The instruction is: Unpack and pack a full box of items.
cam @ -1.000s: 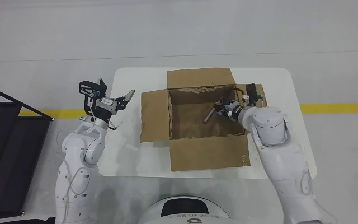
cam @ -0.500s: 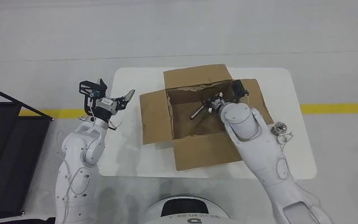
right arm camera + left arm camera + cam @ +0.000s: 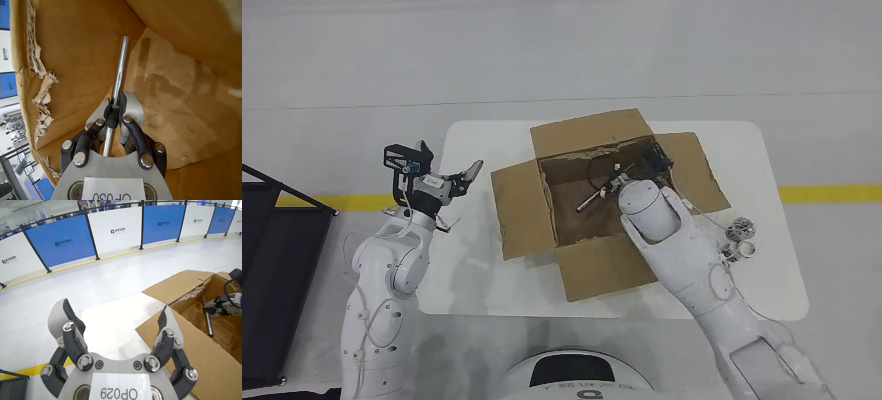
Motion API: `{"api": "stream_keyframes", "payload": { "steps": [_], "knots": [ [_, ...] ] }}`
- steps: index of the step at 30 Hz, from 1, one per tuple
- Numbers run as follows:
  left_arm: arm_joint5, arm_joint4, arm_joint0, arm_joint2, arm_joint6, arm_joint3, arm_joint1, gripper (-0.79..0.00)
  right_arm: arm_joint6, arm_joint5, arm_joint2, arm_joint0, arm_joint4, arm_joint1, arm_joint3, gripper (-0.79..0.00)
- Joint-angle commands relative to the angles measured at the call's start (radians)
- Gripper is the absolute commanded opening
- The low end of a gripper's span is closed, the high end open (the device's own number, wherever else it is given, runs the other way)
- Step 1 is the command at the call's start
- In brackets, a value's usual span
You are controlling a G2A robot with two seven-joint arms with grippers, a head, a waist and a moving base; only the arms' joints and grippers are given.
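Top view, box: the cardboard box (image 3: 522, 210) sits in the middle of the tabletop (image 3: 472, 275), flaps splayed out, skewed to the tabletop's edges.
Top view, rod: the metal rod (image 3: 586, 201) lies slanted inside the box, toward its far side, held by the right gripper (image 3: 610, 186).
Top view, room: the left gripper (image 3: 472, 170) hangs over the tabletop's left edge, well apart from the box. Small metal parts (image 3: 739, 236) lie right of the box, just beside the right arm.
Left wrist view, jaws: the left gripper (image 3: 115, 306) has its jaws spread wide with nothing between them. The box's left flap (image 3: 189, 361) lies just beyond.
Right wrist view, jaws: the right gripper (image 3: 116, 102) has its jaws clamped on the rod (image 3: 122, 62) partway along. The free end points at a box wall (image 3: 79, 56), near the torn rim (image 3: 41, 79).
Risk, rod: on the way down the long end could snag the wall, and it may pivot in so narrow a grip.
Risk, box: nothing holds the box, so a snag would likely drag it.
Risk, parts: the right arm's elbow could sweep the small parts off the right edge.
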Motion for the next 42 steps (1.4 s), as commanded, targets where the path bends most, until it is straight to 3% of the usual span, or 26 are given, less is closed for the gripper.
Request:
{"api": "stream_keyframes", "payload": {
  "steps": [1,9,16,23,38,42],
  "knots": [
    [0.000,0.000,0.000,0.000,0.000,0.000,0.000,0.000,0.010,-0.004,0.024,-0.019,0.008,0.004,-0.040,0.000],
    [0.000,0.000,0.000,0.000,0.000,0.000,0.000,0.000,0.118,-0.041,0.190,-0.205,-0.043,0.056,-0.349,0.000],
    [0.000,0.000,0.000,0.000,0.000,0.000,0.000,0.000,0.372,-0.242,0.581,-0.545,0.020,0.118,-0.734,0.000],
    [0.000,0.000,0.000,0.000,0.000,0.000,0.000,0.000,0.486,-0.455,0.916,-0.786,0.241,0.125,-0.776,0.000],
    [0.000,0.000,0.000,0.000,0.000,0.000,0.000,0.000,0.494,-0.460,0.925,-0.793,0.250,0.125,-0.771,0.000],
    [0.000,0.000,0.000,0.000,0.000,0.000,0.000,0.000,0.450,-0.470,0.970,-0.842,0.107,0.133,-0.736,0.000]
  ]
}}
